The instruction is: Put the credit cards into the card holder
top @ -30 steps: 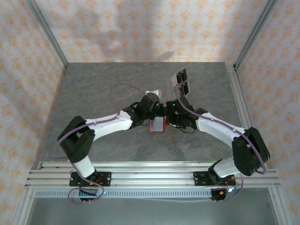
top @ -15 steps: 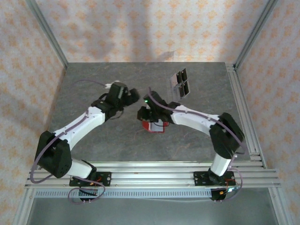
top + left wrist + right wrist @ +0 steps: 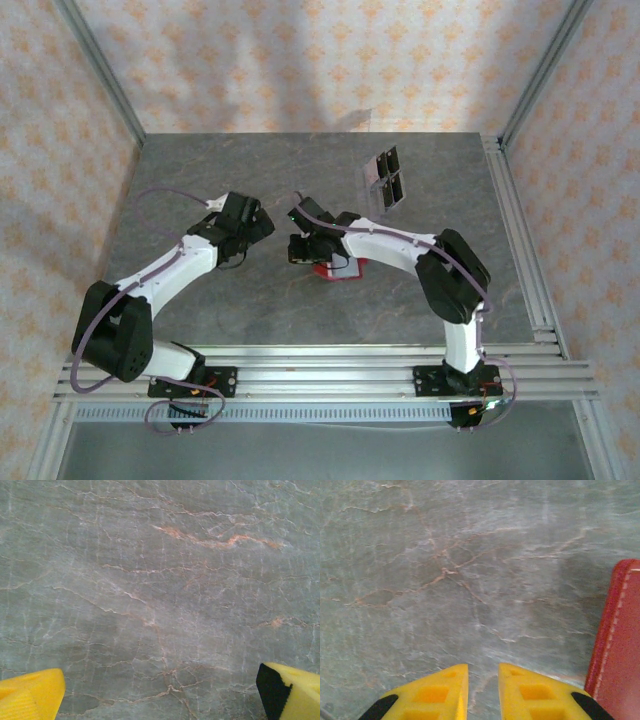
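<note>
Left gripper (image 3: 160, 690) jaws spread wide over bare table (image 3: 200, 180); right gripper (image 3: 482, 690) jaws nearly clenched, empty, card holder (image 3: 617, 640) at its 3 o'clock.

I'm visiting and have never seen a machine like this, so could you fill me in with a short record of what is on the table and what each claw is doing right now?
Table: grey stone-patterned top
Card holder: red wallet lying flat near the middle
Card stand: clear plastic stand with dark rectangles, toward the back right
Left gripper: wide open, over bare table, holding nothing
Right gripper: fingers nearly together, nothing between them, the wallet's red edge just to its side
Cards in the wallet: cannot tell
</note>
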Controlling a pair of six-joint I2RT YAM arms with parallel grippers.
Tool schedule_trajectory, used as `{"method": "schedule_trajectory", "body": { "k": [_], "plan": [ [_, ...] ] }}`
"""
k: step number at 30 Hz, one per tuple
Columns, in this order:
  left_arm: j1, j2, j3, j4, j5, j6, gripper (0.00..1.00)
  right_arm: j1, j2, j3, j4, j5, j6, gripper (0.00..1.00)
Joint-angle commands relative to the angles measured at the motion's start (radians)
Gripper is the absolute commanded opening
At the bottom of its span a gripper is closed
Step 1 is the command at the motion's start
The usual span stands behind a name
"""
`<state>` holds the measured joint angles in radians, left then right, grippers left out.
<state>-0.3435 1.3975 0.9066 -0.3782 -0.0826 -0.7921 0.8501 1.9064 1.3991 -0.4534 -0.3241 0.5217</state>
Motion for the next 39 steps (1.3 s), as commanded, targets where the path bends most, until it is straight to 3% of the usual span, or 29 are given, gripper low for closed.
{"method": "schedule_trajectory", "body": {
  "k": [1, 12, 23, 29, 39],
  "plan": [
    [-0.005, 0.011, -0.011, 0.028, 0.021, 0.011, 1.0, -0.02, -0.096, -0.048, -0.08, 0.083, -0.031, 0.22],
    [-0.052, 0.048, 0.047, 0.05, 0.087, 0.034, 1.0, -0.126, -0.213, -0.209, -0.086, 0.113, -0.059, 0.21],
    [-0.181, 0.236, 0.247, 0.054, 0.162, 0.077, 1.0, -0.229, -0.256, -0.363, -0.012, 0.091, -0.075, 0.19],
    [-0.23, 0.356, 0.346, 0.139, 0.258, 0.063, 1.0, -0.255, -0.257, -0.416, 0.029, 0.085, -0.079, 0.16],
    [-0.273, 0.482, 0.413, 0.309, 0.371, -0.035, 1.0, -0.265, -0.213, -0.476, 0.178, -0.044, -0.047, 0.14]
  ]
}}
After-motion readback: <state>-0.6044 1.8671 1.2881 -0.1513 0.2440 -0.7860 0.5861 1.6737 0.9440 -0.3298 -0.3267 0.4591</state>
